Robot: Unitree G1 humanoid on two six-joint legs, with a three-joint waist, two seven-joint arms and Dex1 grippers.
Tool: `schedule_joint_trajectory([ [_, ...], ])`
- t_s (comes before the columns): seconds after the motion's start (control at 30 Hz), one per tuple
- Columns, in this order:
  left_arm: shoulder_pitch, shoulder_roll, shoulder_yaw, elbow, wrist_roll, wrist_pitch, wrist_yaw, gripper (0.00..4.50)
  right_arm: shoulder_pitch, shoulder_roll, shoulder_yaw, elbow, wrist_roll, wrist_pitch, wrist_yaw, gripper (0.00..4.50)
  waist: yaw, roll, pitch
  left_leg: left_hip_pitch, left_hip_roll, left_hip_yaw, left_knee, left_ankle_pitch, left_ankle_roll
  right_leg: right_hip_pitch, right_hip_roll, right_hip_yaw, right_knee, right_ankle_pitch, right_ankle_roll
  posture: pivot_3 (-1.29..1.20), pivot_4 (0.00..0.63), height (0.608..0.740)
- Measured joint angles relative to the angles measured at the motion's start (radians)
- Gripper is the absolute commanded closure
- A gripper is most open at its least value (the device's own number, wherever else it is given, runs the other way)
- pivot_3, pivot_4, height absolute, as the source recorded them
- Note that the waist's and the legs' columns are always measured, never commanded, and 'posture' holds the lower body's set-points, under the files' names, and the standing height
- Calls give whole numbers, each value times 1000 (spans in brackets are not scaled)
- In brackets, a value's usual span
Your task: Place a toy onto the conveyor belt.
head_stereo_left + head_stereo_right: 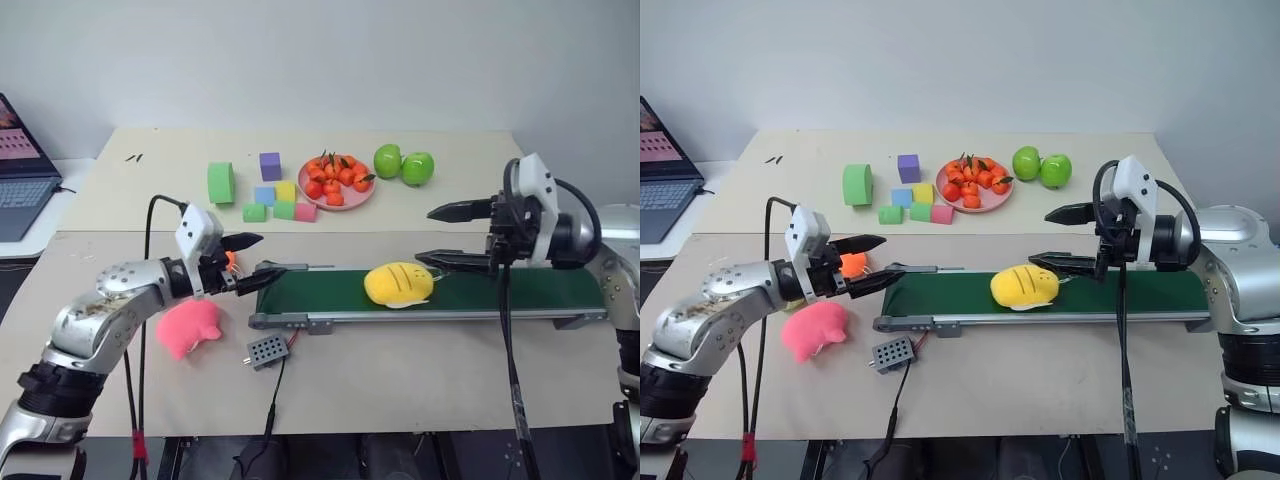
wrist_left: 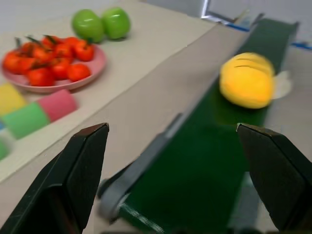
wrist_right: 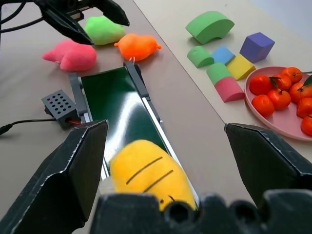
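Clearly, the yellow plush toy (image 1: 399, 284) lay on the dark-green conveyor belt (image 1: 520, 291), near the middle of its length, free of both grippers. The right gripper (image 1: 436, 236) hung just beside the toy at its right-hand end, fingers spread wide apart, one above the other, holding nothing; its lower finger (image 1: 440, 259) reached to the toy's upper edge, and whether it touched could not be told. The left gripper (image 1: 256, 260) stood at the belt's left end, well apart from the toy, jaws wide open and empty, its lower fingertip over the grey frame by the roller. Just behind that gripper sat an orange plush toy (image 1: 852, 264), and below and to the outside of it a pink plush toy (image 1: 189, 326) rested on the table (image 1: 420, 370). A small grey box (image 1: 266, 350), wired to the belt, lay on the table below the left gripper. Farther off, beyond both grippers, stood a pink plate of small oranges (image 1: 336, 181), two green apples (image 1: 403, 164) and a cluster of coloured foam blocks (image 1: 262, 190). In the right wrist view a green plush toy (image 3: 103, 29) lay beside the orange one.
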Motion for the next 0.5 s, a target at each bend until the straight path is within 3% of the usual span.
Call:
schedule_joint_trajectory([
  [0.27,-83,44,18,-48,-14,152,-114,33,-1,0,-6,-15,41,9,-3,0,0,0,0,4,0,1,1,0,0,2,0,2,0,0,0,0,150,738],
  [0.5,-147,33,31,-19,35,160,-139,33,0,6,-29,-11,53,9,-15,0,4,0,0,3,0,1,2,0,0,3,0,2,0,0,0,0,150,738],
])
